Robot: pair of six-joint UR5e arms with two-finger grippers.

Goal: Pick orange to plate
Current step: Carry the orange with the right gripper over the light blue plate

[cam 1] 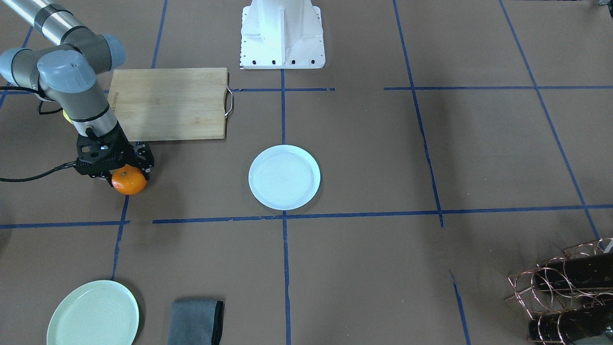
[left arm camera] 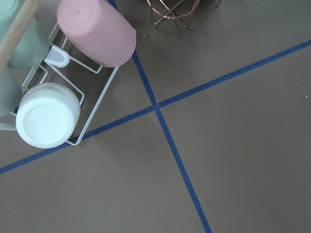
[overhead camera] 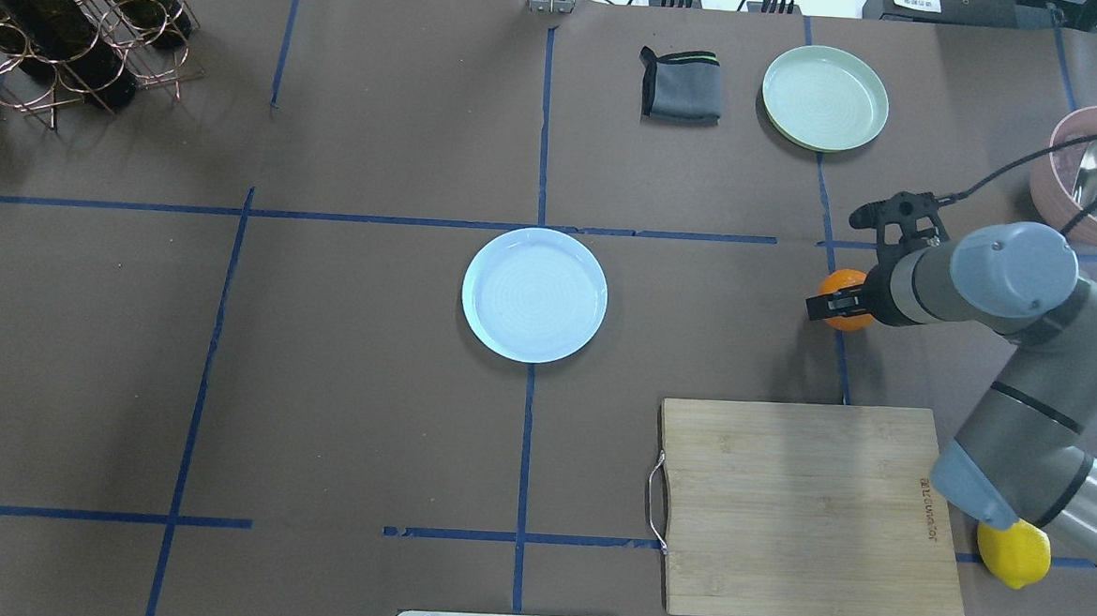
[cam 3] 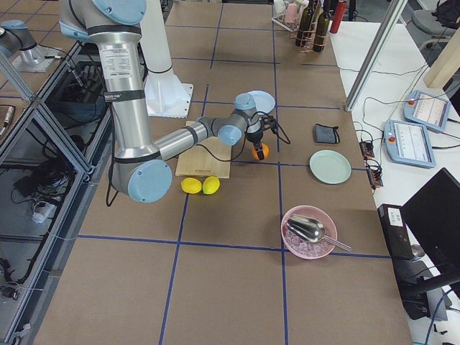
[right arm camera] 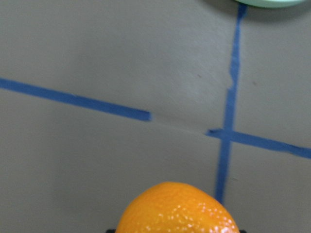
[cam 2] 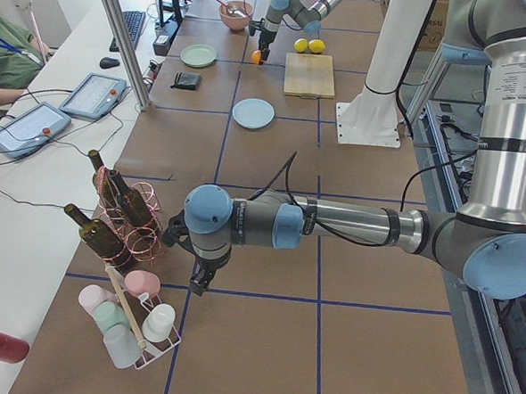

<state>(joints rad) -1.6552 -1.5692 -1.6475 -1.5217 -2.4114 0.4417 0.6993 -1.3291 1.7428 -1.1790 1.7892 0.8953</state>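
Observation:
The orange (cam 1: 129, 183) (overhead camera: 842, 286) lies between the black fingers of my right gripper (cam 1: 126, 175) (overhead camera: 838, 304), which is shut on it low over the brown table, just beyond the cutting board's far corner. In the right wrist view the orange (right arm camera: 177, 208) fills the bottom middle. The white plate (cam 1: 284, 177) (overhead camera: 534, 294) sits bare at the table's centre, well to the left of the orange in the overhead view. My left gripper (cam 2: 202, 281) hangs far off beside the cup rack; I cannot tell whether it is open or shut.
A wooden cutting board (overhead camera: 805, 509) lies near the right arm, with a lemon (overhead camera: 1014, 553) beside it. A pale green plate (overhead camera: 824, 97), a grey cloth (overhead camera: 680, 85) and a pink bowl (overhead camera: 1081, 176) are at the far right. A wine rack (overhead camera: 56, 29) stands far left.

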